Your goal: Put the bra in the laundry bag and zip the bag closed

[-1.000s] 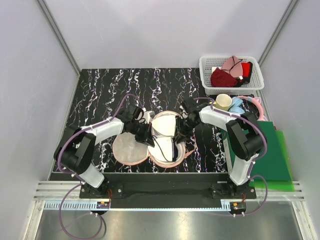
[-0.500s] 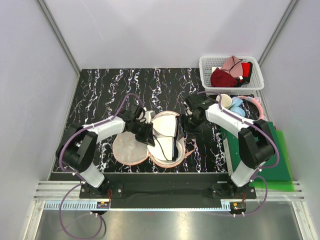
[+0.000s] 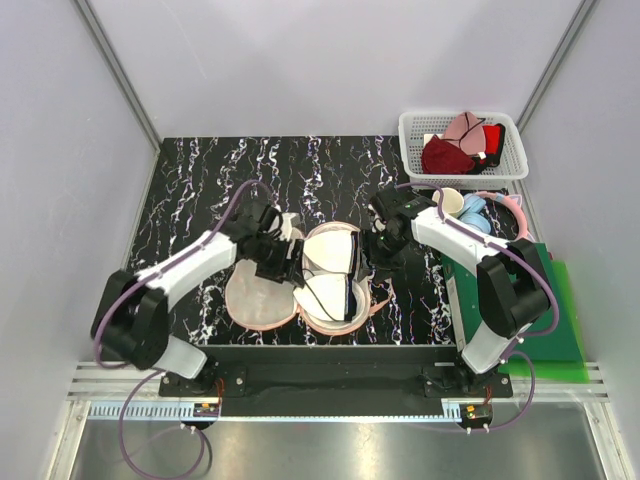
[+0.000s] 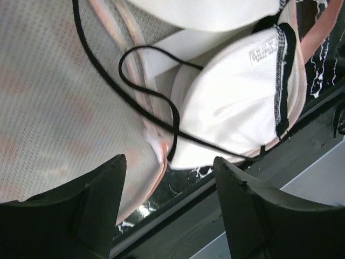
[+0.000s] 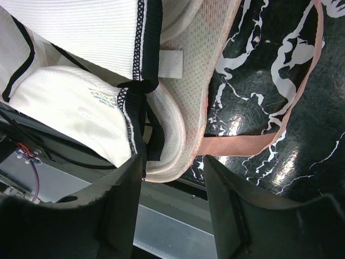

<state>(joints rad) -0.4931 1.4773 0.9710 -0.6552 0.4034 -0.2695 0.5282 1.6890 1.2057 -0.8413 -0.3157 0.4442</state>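
Note:
The laundry bag [image 3: 258,298] lies open near the front of the black marbled table, with its pale mesh lining up [image 4: 48,102]. In its right lobe rests the bra [image 3: 330,275], two white cups with black trim [image 4: 232,97] [image 5: 70,116]. A thin black strap [image 4: 148,86] loops over onto the left lobe. My left gripper [image 3: 276,258] [image 4: 170,162] hovers open just left of the cups, holding nothing. At the bag's right rim [image 5: 215,70] my right gripper [image 3: 379,250] [image 5: 172,162] is open too, above the bag's pink tape loop [image 5: 242,143].
A white plastic basket [image 3: 505,160] at the back right holds dark red and pale pink garments. A cream cup [image 3: 447,204] and a blue item [image 3: 474,212] sit behind the right arm. A green board [image 3: 545,300] lies along the right edge.
The left gripper has opened, let go of the bra and drawn back slightly to the left. The right gripper opened and shifted a little right and back from the bag.

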